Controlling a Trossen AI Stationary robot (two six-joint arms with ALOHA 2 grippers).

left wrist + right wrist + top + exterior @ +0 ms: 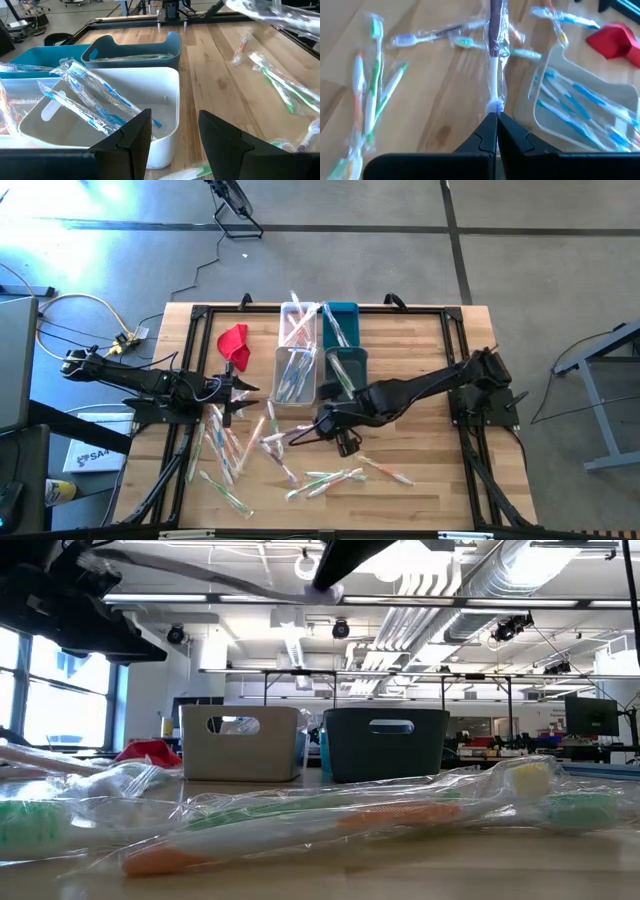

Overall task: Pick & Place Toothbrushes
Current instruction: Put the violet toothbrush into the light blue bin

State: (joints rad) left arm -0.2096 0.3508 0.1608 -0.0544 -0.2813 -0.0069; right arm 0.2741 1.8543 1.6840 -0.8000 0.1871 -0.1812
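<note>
On the wooden table (420,370), the left gripper (243,388) hovers with fingers apart, holding nothing, beside the red cloth (233,340). Toothbrushes (235,450) lie scattered, others fill the bins (297,375). The right gripper (496,116) pinches one wrapped toothbrush (495,55) between closed fingers.

lab/workshop | exposed ceiling ducts (480,580) | monitors (592,716) | concrete floor (560,270)

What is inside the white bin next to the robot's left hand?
The white bin holds several wrapped toothbrushes with blue handles, leaning against its wall. Part of its floor shows bare. The left gripper hides the near corner, so anything there is unseen.
</note>
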